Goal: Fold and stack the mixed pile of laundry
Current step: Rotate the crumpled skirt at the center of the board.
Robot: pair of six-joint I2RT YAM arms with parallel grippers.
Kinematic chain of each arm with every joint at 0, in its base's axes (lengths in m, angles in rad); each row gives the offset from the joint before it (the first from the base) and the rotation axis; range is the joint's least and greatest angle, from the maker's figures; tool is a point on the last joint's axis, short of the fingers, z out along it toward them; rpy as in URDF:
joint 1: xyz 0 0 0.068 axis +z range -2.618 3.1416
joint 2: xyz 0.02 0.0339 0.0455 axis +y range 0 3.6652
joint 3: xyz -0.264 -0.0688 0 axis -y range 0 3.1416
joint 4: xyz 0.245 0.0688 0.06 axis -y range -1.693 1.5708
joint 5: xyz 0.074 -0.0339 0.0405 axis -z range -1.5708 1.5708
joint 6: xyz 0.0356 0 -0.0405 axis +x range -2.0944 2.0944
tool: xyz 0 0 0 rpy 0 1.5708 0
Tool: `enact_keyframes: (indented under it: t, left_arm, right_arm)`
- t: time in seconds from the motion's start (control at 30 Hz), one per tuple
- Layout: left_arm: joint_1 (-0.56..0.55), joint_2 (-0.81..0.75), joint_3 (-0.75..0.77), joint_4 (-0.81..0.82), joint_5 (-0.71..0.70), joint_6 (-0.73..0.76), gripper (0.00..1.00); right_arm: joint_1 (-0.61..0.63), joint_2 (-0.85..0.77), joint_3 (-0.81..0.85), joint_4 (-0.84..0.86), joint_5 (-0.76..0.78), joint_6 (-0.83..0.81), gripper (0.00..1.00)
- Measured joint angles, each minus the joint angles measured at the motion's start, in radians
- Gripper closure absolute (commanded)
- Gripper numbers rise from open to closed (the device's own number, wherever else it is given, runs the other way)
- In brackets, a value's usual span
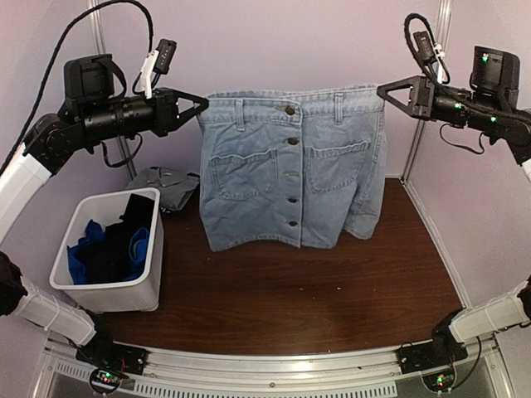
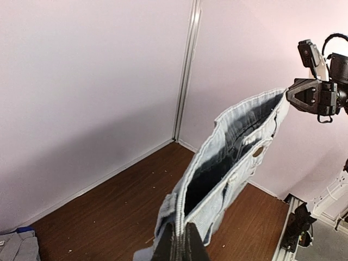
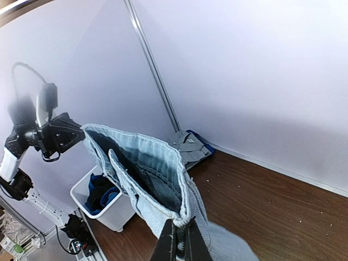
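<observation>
The denim skirt point(image 1: 290, 166) hangs button-front toward the arm bases, held up over the far half of the bench point(image 1: 332, 282). The left jaws are closed on the left end of its waistband, and the right jaws are closed on the right end. The waistband is the long axis. It runs nearly level from side to side between the two grips and is pulled fairly taut. The body of the skirt drops straight down below the jaws. Whether the hem touches the bench I cannot tell.

Each arm holds its own corner, so neither is nearer. Laying the skirt flat likely calls for both arms to lower together, keeping the waistband stretched.

The bin point(image 1: 112, 297) at left holds black cloth point(image 1: 112, 249) and blue fabric point(image 1: 79, 257). A grey piece point(image 1: 170, 184) lies behind it.
</observation>
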Motion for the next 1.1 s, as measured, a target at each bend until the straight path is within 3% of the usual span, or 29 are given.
enact_keyframes:
  t: [0.17, 0.33, 0.37, 0.4, 0.5, 0.53, 0.6, 0.7, 0.8, 0.97, 1.1]
  left_arm:
    - [-0.011, -0.011, 0.036, -0.047, 0.052, -0.042, 1.00]
    - [-0.009, 0.129, 0.165, -0.121, -0.002, -0.047, 1.00]
    - [-0.003, 0.166, 0.172, -0.125, -0.022, -0.048, 0.90]
    - [0.006, 0.206, 0.173, -0.127, -0.039, -0.053, 0.80]
    - [0.063, 0.349, 0.171, -0.146, -0.070, -0.082, 0.40]
    - [0.093, 0.409, 0.174, -0.152, -0.078, -0.097, 0.30]
    - [0.151, 0.515, 0.181, -0.165, -0.092, -0.119, 0.21]
    - [0.219, 0.639, 0.192, -0.220, -0.109, -0.135, 0.20]
    - [0.233, 0.644, 0.171, -0.260, -0.103, -0.135, 0.23]
    - [0.157, 0.529, 0.032, -0.236, -0.048, -0.129, 0.31]
    - [0.039, 0.481, -0.136, -0.174, 0.029, -0.143, 0.34]
  right_arm:
    - [0.037, -0.002, 0.103, -0.077, 0.027, 0.031, 1.00]
    - [-0.013, 0.089, 0.113, -0.095, 0.089, 0.027, 1.00]
    - [-0.033, 0.116, 0.099, -0.090, 0.102, 0.027, 0.87]
    - [-0.059, 0.151, 0.077, -0.082, 0.117, 0.027, 0.66]
    - [-0.119, 0.274, 0.011, -0.053, 0.145, 0.028, 0.19]
    - [-0.142, 0.331, -0.006, -0.051, 0.152, 0.031, 0.13]
    - [-0.180, 0.447, -0.014, -0.061, 0.166, 0.032, 0.11]
    - [-0.212, 0.563, -0.014, -0.098, 0.181, 0.019, 0.14]
    - [-0.218, 0.572, -0.055, -0.115, 0.161, 0.000, 0.21]
    - [-0.206, 0.481, -0.237, -0.069, 0.035, -0.017, 0.29]
    - [-0.192, 0.497, -0.341, -0.053, -0.038, -0.026, 0.30]
